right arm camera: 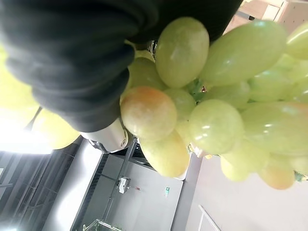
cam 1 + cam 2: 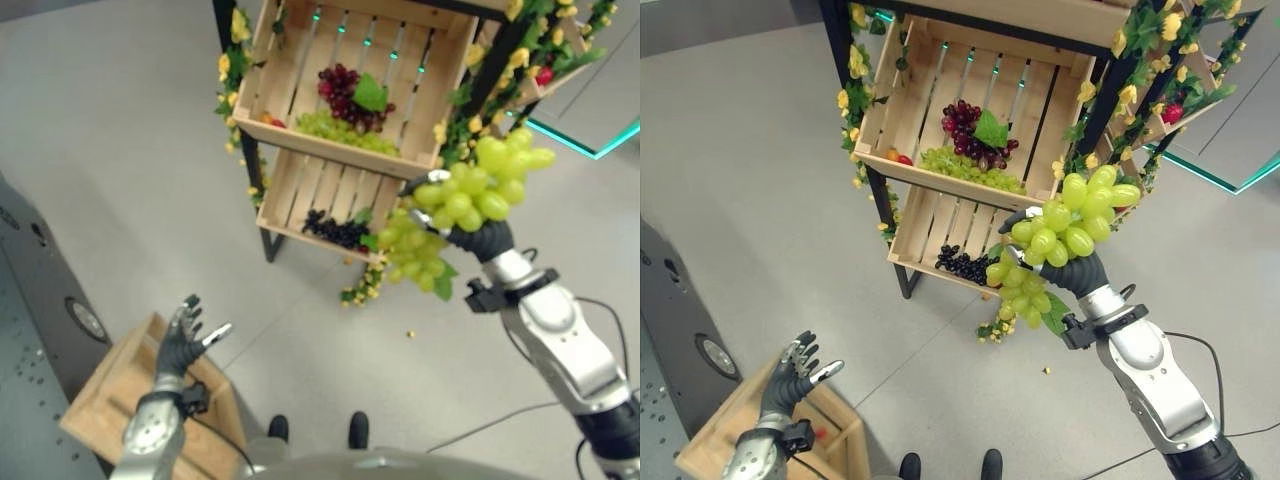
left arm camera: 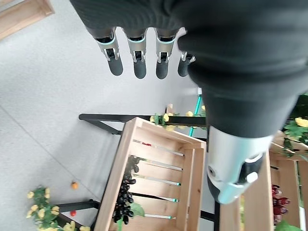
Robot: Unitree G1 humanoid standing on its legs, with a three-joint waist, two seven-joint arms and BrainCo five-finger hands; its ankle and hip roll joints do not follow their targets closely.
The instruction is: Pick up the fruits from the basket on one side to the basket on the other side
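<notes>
A big bunch of green grapes [image 2: 470, 195] hangs in the air in front of the shelf, with my right hand [image 2: 482, 240] shut on it from below; close up, the grapes [image 1: 211, 120] press against the hand's dark cover. The upper shelf crate [image 2: 290, 70] holds purple grapes [image 2: 345, 95], more green grapes [image 2: 340, 132] and a small red fruit [image 2: 275, 122]. Dark grapes [image 2: 335, 232] lie in the lower crate [image 2: 300, 185]. My left hand [image 2: 185, 335] is open, fingers [image 3: 139, 53] straight, raised above a wooden crate [image 2: 100, 400] on the floor at lower left.
Yellow-flower garlands wrap the black shelf frame [image 2: 250, 170]. A further crate with red fruit [image 2: 543, 75] stands at upper right. A dark grey machine [image 2: 40, 300] borders the left side. A small loose bit [image 2: 409, 333] lies on the grey floor.
</notes>
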